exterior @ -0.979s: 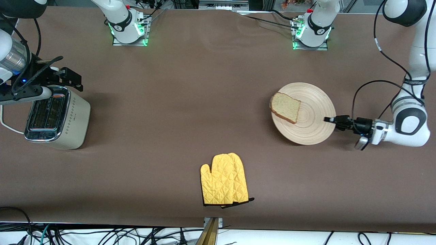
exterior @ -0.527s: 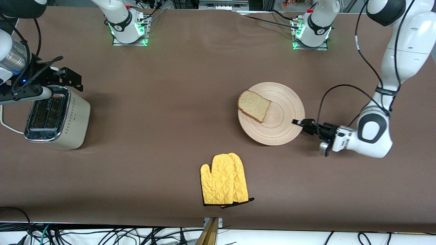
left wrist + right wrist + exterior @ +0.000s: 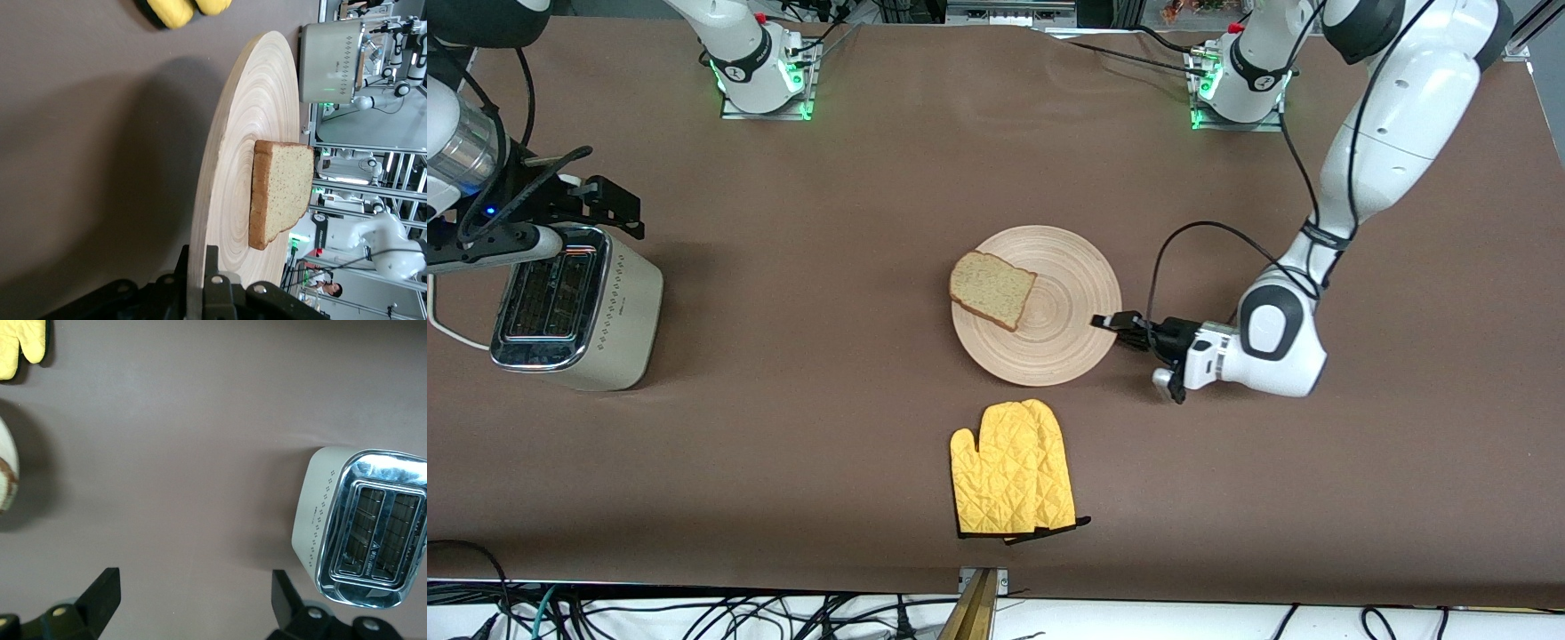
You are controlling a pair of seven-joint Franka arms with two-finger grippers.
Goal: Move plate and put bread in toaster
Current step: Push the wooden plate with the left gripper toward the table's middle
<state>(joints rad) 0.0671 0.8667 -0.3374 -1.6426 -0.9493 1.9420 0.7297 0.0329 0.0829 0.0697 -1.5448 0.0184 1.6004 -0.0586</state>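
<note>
- Wood plate (image 3: 1049,338) is mid-table, just farther from the front camera than the yellow mitt (image 3: 1011,468), not touching it.
- Left gripper (image 3: 1110,322) is clamped tight on the plate's rim at the edge toward the left arm's end. In the left wrist view the plate (image 3: 233,193) runs right down between the gripper (image 3: 197,277) fingers.
- Bread (image 3: 992,290) lies flat on the plate, off-centre toward the right arm's end, with one corner poking out over the rim. Wrist cam shows it too (image 3: 280,190), crust edge facing the gripper.
- Toaster (image 3: 618,302) is well apart from all that, at the right arm's end of the table, both slots with nothing in them.
- Right gripper (image 3: 193,600) hangs over the table just beside the toaster (image 3: 320,513), fingers spread wide, holding nothing. That arm is just waiting.
- Table (image 3: 827,222) has a brown cover.
</note>
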